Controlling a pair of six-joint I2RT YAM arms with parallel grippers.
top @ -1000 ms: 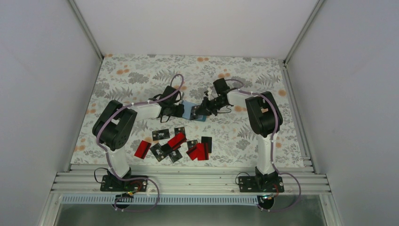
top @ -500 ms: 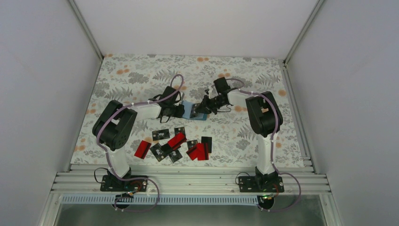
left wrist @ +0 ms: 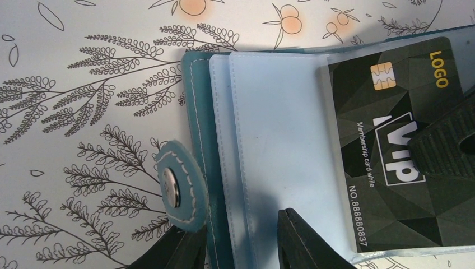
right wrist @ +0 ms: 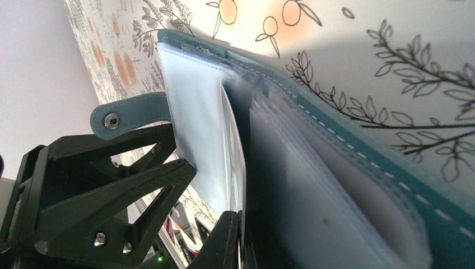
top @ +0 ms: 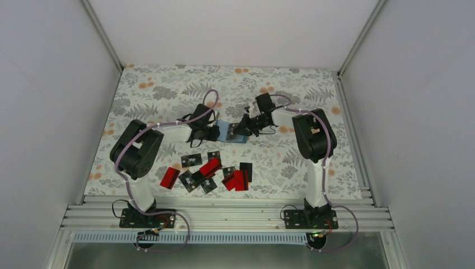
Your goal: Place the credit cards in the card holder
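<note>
Our left hand (left wrist: 238,227) is part-closed. Its fingers stand apart at one edge of the holder (left wrist: 196,112), with the teal cover and clear sleeves between them. The snap tab (left wrist: 176,188) sits just beside one finger. Our right hand (top: 238,130) is fully closed on a black card (left wrist: 381,185), which lies partly inside a clear sleeve (left wrist: 280,140) just ahead of the left hand. Other cards (top: 210,168), red and black, lie scattered on the table (top: 168,89), well behind both hands, toward the bases.
</note>
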